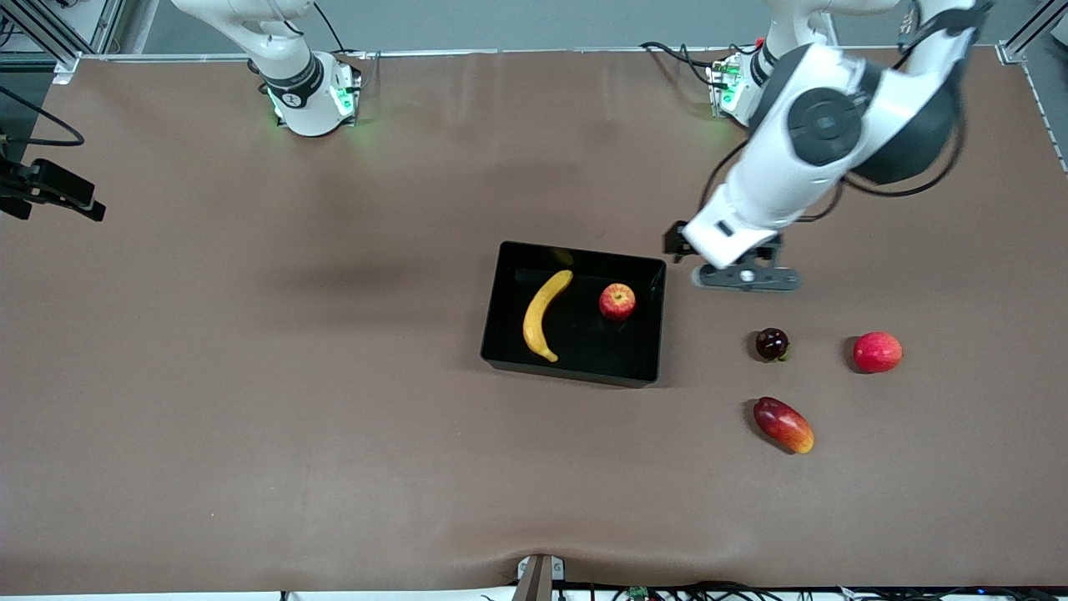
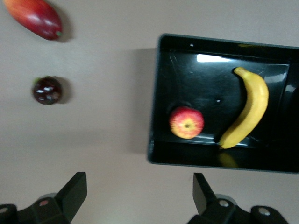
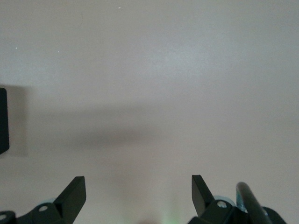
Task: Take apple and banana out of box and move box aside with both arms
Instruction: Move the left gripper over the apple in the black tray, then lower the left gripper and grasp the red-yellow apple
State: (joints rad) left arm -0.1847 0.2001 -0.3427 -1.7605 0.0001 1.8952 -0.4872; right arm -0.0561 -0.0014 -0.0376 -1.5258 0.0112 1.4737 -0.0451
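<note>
The black box [image 1: 581, 253] sits mid-table. The yellow banana [image 1: 542, 313] and the small red apple with yellow streaks [image 1: 617, 301] lie inside it, apart from each other. My left gripper [image 1: 745, 278] is open and empty over bare table, just off the box's wall toward the left arm's end. The left wrist view shows the box [image 2: 154, 93], apple [image 2: 186, 122] and banana [image 2: 250, 114] ahead of the gripper [image 2: 139, 181]. My right gripper [image 3: 138, 183] is open and empty over bare table, with a box corner [image 3: 2, 120] at the view's edge. It is at the left edge of the front view.
Toward the left arm's end lie a dark round fruit [image 1: 772, 344], a pinkish-red round fruit [image 1: 877, 351] and a red-to-yellow mango [image 1: 783, 425]. The dark fruit [image 2: 46, 90] and mango [image 2: 35, 16] also show in the left wrist view. My right gripper [image 1: 50, 192] sticks in at the right arm's end.
</note>
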